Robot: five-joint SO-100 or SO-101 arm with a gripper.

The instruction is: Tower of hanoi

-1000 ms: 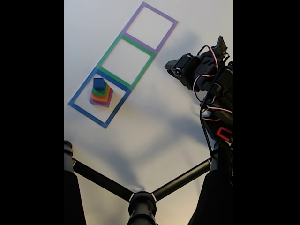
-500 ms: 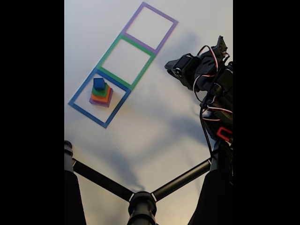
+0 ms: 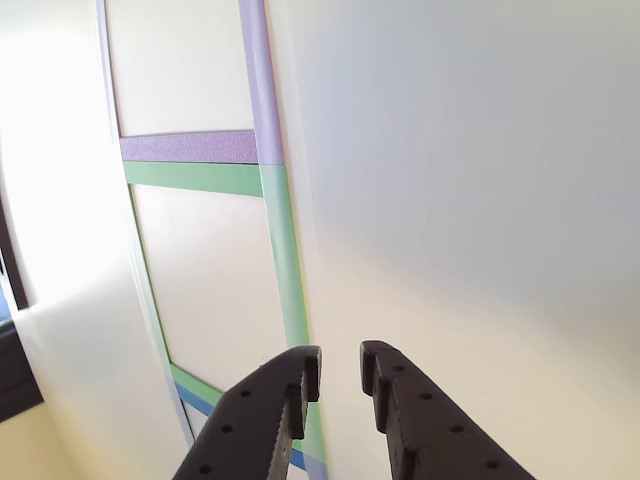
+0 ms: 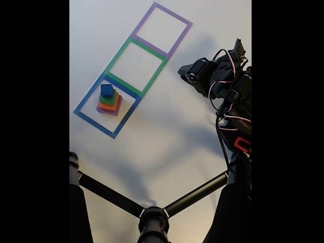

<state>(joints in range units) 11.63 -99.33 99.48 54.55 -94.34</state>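
Stack of blocks [image 4: 109, 102] is seen fully assembled inside the blue square [image 4: 84, 118] in the fixed view: purple at the bottom, then orange, green, and the small blue block [image 4: 107, 90] on top. No change is found against the frames from the last second; stack, squares and arm are placed identically, so no move has been started and the task is judged to be at its very beginning. Green square [image 4: 117, 53] and purple square [image 4: 148, 16] are seen with nothing in them. Claw [image 3: 337, 372] is shown in the other view with its two black fingers [image 3: 262, 420] parted by a narrow gap, nothing held, hanging above the white table [image 4: 167, 126] over the green tape edge near the blue corner. In the fixed view the arm [image 4: 223, 81] is folded back at the right side, well apart from the stack, which lies left and lower in that view. A reach across toward the blue square, with the fingers opened wider, is judged to be needed before the top blue block can be gripped
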